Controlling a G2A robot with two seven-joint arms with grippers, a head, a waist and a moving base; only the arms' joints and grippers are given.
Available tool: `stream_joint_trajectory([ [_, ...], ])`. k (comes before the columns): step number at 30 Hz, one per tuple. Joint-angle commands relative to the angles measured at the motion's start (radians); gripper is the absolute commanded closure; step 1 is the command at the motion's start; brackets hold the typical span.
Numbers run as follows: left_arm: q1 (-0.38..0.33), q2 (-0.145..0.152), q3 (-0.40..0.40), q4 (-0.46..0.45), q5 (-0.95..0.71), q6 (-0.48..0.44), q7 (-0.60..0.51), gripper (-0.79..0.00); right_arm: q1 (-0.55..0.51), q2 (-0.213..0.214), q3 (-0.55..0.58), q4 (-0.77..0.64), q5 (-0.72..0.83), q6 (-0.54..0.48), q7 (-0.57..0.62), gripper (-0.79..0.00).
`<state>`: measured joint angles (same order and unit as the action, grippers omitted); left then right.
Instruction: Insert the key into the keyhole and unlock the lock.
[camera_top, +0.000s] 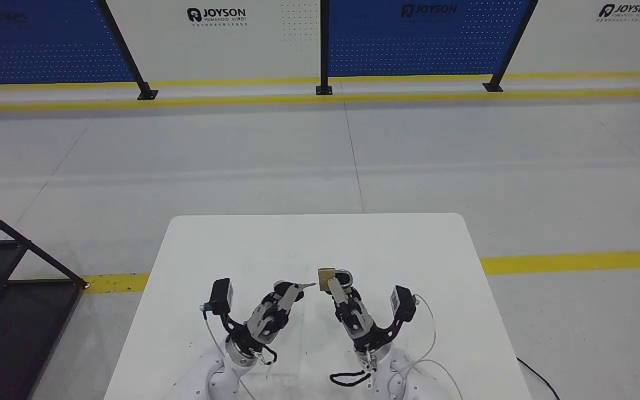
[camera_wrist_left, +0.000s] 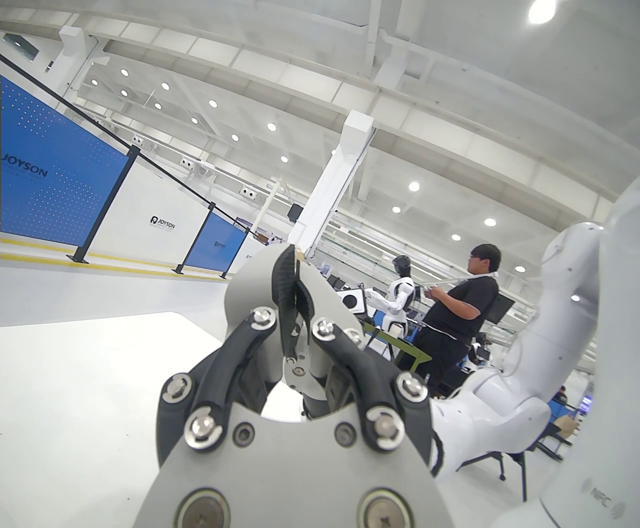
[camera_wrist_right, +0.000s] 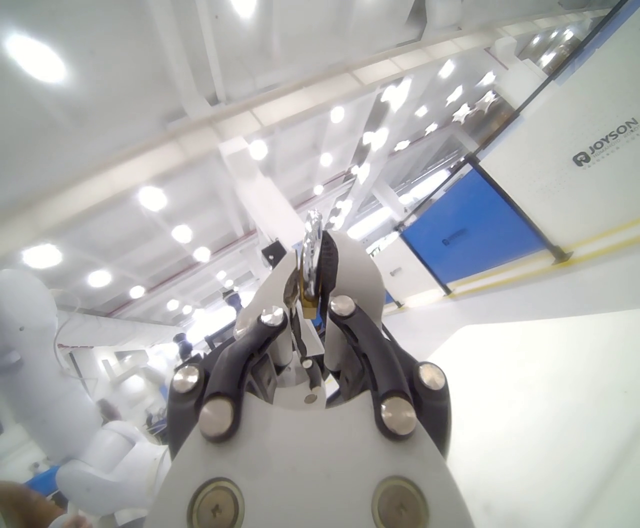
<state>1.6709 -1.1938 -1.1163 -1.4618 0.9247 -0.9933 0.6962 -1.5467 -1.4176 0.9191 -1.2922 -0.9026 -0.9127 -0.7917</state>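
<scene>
Both grippers are raised above the near part of the white table (camera_top: 420, 250), tips facing each other. My left gripper (camera_top: 299, 290) (camera_wrist_left: 294, 272) is shut on a thin key (camera_top: 310, 286) whose blade points at the lock; in the left wrist view just a pale sliver of the key (camera_wrist_left: 299, 253) peeks past the pressed pads. My right gripper (camera_top: 335, 286) (camera_wrist_right: 314, 270) is shut on a brass padlock (camera_top: 327, 273) (camera_wrist_right: 306, 300) with a silver shackle (camera_wrist_right: 313, 235). Key tip and lock body are a small gap apart; I cannot see the keyhole.
Beyond the table's far edge lies open floor with yellow lines and blue and white barrier panels (camera_top: 420, 35). A dark stand (camera_top: 25, 265) is off the table's left side.
</scene>
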Motion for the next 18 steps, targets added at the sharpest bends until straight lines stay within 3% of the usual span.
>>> stream_joint_trajectory([
  [1,-0.001,-0.002,0.001,0.002,0.002,0.002,-0.001,0.0,0.003,-0.001,-0.002,0.002,0.002,0.002,0.004,0.0],
  [18,-0.007,-0.012,-0.003,0.016,0.002,0.002,0.01,0.0,0.004,-0.008,-0.003,0.004,-0.005,0.0,-0.003,0.0],
])
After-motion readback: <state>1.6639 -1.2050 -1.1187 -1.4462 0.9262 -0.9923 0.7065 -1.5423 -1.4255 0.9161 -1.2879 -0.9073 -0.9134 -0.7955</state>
